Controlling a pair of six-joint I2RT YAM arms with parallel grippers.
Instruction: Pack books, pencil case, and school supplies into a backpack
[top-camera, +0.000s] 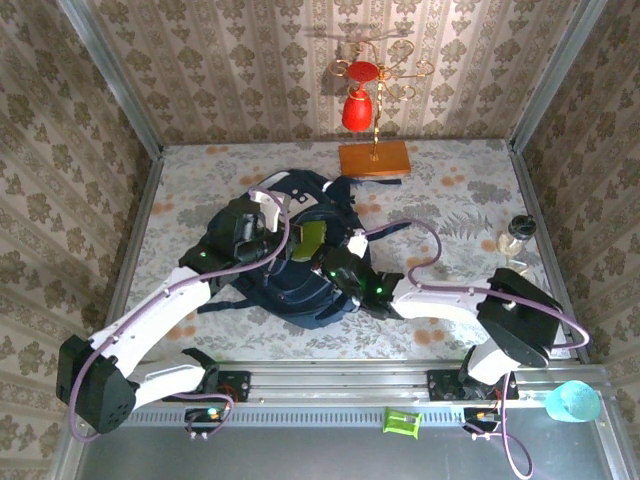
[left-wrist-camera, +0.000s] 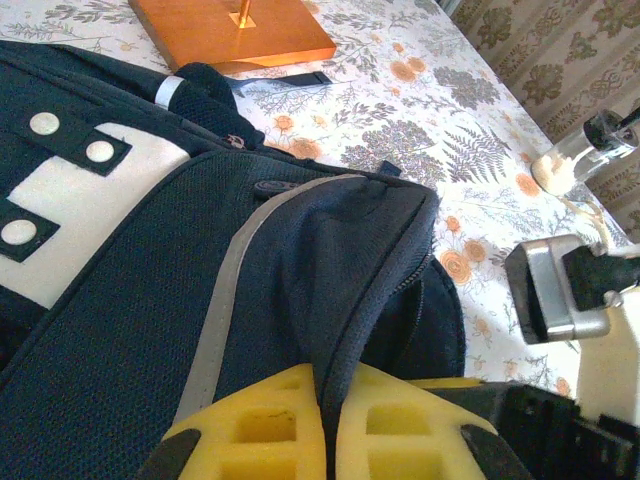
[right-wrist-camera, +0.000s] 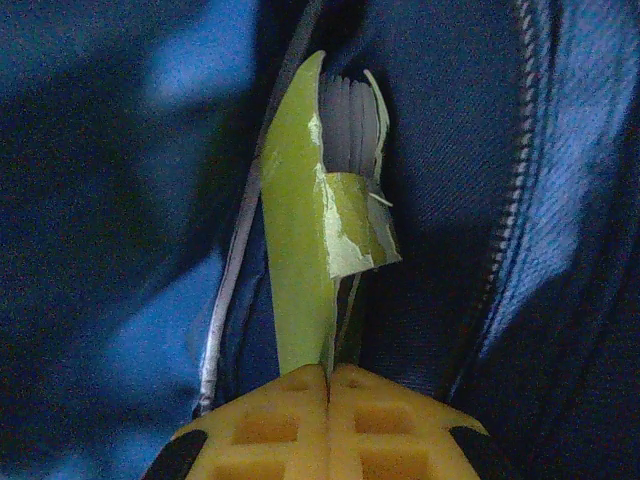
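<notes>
As seen from the right wrist, the right gripper (right-wrist-camera: 328, 372) is clamped, its yellow fingers (right-wrist-camera: 270, 425) pressed together on the lower edge of a yellow-green pad (right-wrist-camera: 298, 230). The pad is held upright, edge-on to the camera, and pale pages are visible behind its cover (a loose flap of the cover is curled out to the right). It is located inside the mouth of the backpack (right-wrist-camera: 110, 190), with navy fabric on both sides and a zip line (right-wrist-camera: 515, 190) running down the right.

The left gripper (left-wrist-camera: 328, 385) is likewise closed, and a raised fold of backpack fabric is pinched between its fingers, just beside a grey trim strip (left-wrist-camera: 225, 300).

From above, the backpack is found lying at the middle of the flowered table (top-camera: 450, 200). Both arms are extended onto it from the near edge, and the pad is seen in the opening between the two grippers. An orange slab (top-camera: 375, 158) with a gold stem is set just behind the backpack, near the back wall. A small glass jar (top-camera: 517, 232) stands well to the right.
</notes>
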